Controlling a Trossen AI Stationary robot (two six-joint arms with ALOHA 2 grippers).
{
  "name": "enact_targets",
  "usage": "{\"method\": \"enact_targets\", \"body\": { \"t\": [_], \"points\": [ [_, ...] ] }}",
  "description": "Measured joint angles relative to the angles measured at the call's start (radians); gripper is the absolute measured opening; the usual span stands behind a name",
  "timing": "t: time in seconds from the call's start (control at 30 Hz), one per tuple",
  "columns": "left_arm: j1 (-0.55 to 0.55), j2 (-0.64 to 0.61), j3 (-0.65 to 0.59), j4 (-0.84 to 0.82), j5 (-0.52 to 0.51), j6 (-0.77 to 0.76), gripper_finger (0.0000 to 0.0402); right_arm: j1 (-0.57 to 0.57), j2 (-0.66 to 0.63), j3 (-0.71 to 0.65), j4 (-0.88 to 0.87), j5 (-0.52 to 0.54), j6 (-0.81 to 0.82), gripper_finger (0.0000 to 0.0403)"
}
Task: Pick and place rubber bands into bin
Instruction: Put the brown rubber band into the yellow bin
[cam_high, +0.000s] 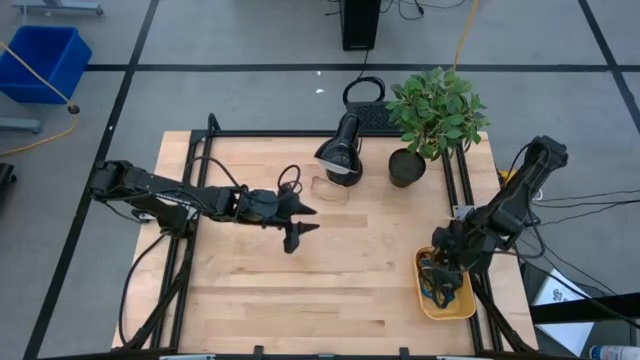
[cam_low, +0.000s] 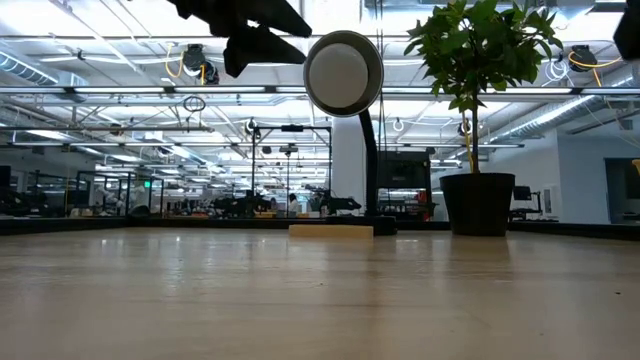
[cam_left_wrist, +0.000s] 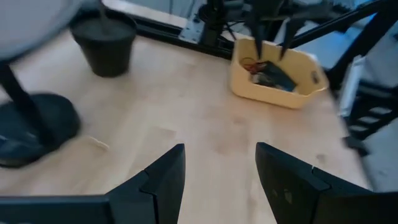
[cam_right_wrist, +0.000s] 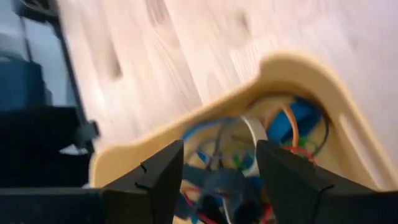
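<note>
Bands in the bin, my right tool spread above them.

I see the rubber bands lying in a tangle of blue, orange, red and green inside the bin, the yellow tray on the table beside the black frame rail. My right tool hovers directly over the bin, fingers parted with nothing between them, the bands lying just beyond the tips. My left tool hangs well away from the bin, above bare wood, also released and empty; from its wrist camera I look across at the bin with the right arm's fingers dipping over it. Farther from the bin than the right arm stand a potted plant and a black desk lamp.
</note>
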Motion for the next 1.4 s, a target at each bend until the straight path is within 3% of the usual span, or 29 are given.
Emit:
{"method": "enact_targets", "body": {
  "t": [0.43, 0.6, 0.8, 1.0, 1.13, 1.4],
  "points": [
    [0.039, 0.058, -0.002, 0.018, -0.263, 0.469, 0.0202, -0.002, -0.056, 0.022, 0.004, 0.245, -0.028, 0.0198],
    [0.082, 0.133, -0.002, 0.013, -0.268, 0.667, 0.0202, -0.01, -0.057, 0.022, 0.028, 0.316, -0.003, 0.0197],
    [0.159, 0.194, -0.001, 0.015, -0.181, 0.719, 0.0202, -0.042, -0.058, 0.022, 0.04, 0.373, -0.001, 0.0198],
    [0.19, 0.249, 0.0, 0.044, -0.312, 0.758, 0.0202, -0.081, -0.058, 0.023, 0.04, 0.4, -0.002, 0.0197],
    [0.19, 0.279, 0.0, 0.039, -0.319, 0.839, 0.0202, -0.107, -0.057, 0.023, 0.04, 0.4, -0.001, 0.0196],
    [0.187, 0.352, 0.0, 0.055, -0.328, 0.843, 0.0202, -0.155, -0.058, 0.023, 0.04, 0.421, -0.031, 0.0196]
  ]
}}
